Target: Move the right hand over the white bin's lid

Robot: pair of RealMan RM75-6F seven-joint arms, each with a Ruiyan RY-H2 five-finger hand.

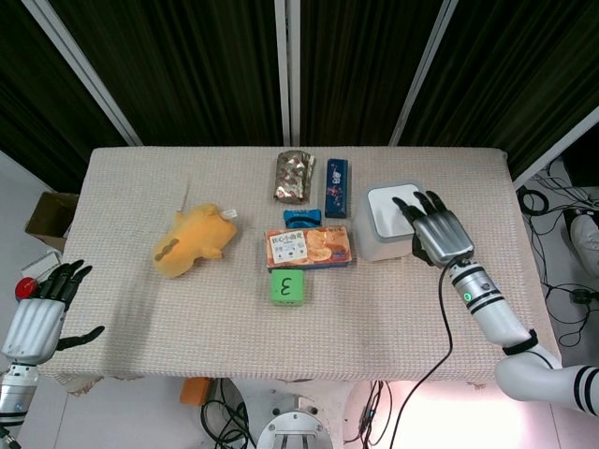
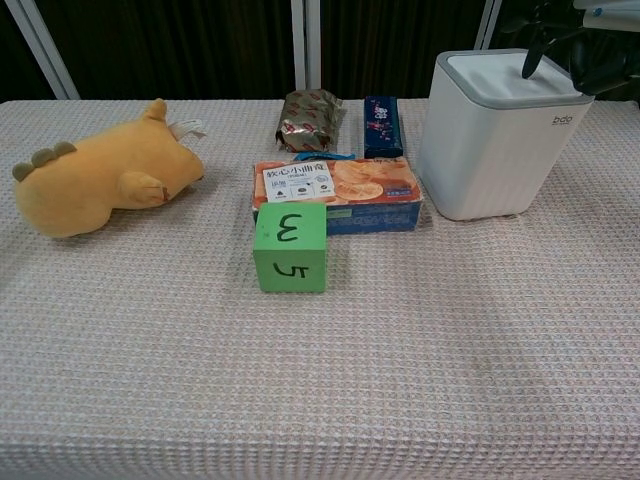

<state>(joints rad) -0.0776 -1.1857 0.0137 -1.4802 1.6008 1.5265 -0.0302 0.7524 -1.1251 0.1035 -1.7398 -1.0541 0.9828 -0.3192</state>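
The white bin [image 1: 384,234] [image 2: 490,150] stands at the right of the table with its lid [image 1: 390,208] [image 2: 492,76] lying flat and closed. My right hand [image 1: 435,231] [image 2: 570,45] is spread over the lid's right part, fingertips [image 1: 402,205] touching the lid, holding nothing. My left hand [image 1: 42,307] hangs off the table's front left corner with fingers apart and empty; the chest view does not show it.
Left of the bin lie a cookie box [image 1: 309,248], a green cube marked 3 [image 1: 287,287], a blue clip [image 1: 302,218], a dark blue pack [image 1: 337,186] and a shiny snack bag [image 1: 294,177]. A yellow plush toy [image 1: 194,240] lies at mid-left.
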